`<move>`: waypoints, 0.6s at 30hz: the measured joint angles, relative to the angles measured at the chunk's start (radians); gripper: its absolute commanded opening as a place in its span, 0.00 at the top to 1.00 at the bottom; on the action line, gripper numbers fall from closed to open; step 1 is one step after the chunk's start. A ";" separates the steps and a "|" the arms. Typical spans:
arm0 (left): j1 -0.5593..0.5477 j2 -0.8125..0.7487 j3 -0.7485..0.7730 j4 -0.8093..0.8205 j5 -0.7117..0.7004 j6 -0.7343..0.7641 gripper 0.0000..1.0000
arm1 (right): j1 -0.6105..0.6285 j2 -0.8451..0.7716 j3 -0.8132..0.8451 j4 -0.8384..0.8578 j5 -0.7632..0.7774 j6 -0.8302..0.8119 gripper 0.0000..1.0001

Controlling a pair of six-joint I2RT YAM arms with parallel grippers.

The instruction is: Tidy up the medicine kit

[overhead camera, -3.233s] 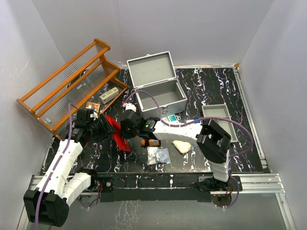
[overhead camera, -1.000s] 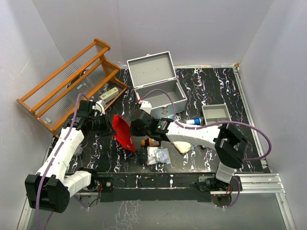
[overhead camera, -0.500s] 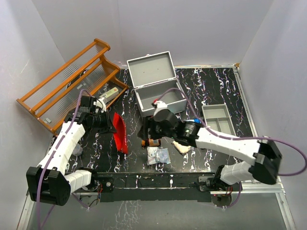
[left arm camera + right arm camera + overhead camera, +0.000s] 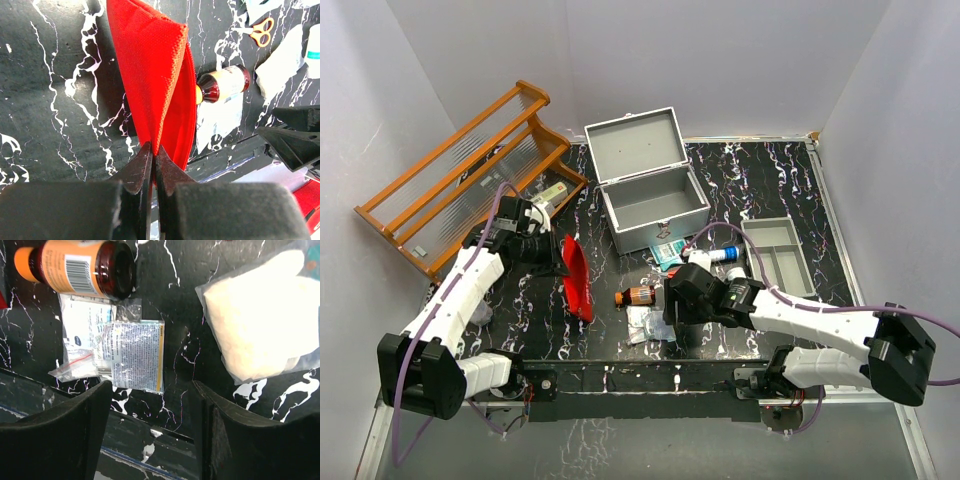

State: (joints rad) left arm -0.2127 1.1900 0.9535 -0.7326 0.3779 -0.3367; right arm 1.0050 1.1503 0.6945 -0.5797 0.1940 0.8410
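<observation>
Two end effectors in view. Left end effector (image 4: 152, 159) is pinched fully closed on the edge of the red pouch (image 4: 155, 75), with the fabric caught between the fingertips. From overhead the red pouch stands on edge, front-left of the medicine kit and just left of the brown bottle (image 4: 638, 296); can't tell whether its lower edge touches the desk (image 4: 760, 190). Right end effector (image 4: 152, 390) has its jaws spread wide with nothing between them, low over the front-centre of the desk and pointing down. Its wrist view shows a stack of sachets (image 4: 135, 355) lying flat below the gap. The brown bottle, orange cap and barcode label, lies on its side just beyond them, touching or overlapping the top sachet. A white gauze pack (image 4: 265, 315) sits to the right, clear of the sachets. Medicine kit (image 4: 655, 205) is at back-centre of the desk, lid swung up and leaning back, latch side facing the arms; what I can see of the interior is bare grey. Neither end effector touches it. A teal packet (image 4: 667, 252) lies just in front of it. Grey divided tray (image 4: 775, 250) is to the right, with a blue-capped tube (image 4: 720, 255) beside it. Wooden rack (image 4: 470, 175) is tilted at far left.
</observation>
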 measured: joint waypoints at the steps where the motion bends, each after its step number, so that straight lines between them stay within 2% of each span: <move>1: -0.006 0.001 0.000 0.000 0.000 -0.004 1.00 | 0.000 0.001 -0.005 0.001 -0.011 0.004 0.42; 9: -0.026 0.001 0.003 0.002 0.000 -0.020 1.00 | 0.000 0.077 -0.012 0.056 -0.082 0.026 0.49; 18: -0.027 0.001 0.009 -0.002 -0.003 -0.026 1.00 | -0.001 0.114 -0.032 0.057 -0.042 0.062 0.55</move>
State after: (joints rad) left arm -0.2401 1.1908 0.9623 -0.7341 0.3748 -0.3622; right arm 1.0042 1.2640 0.6624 -0.5228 0.1524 0.9031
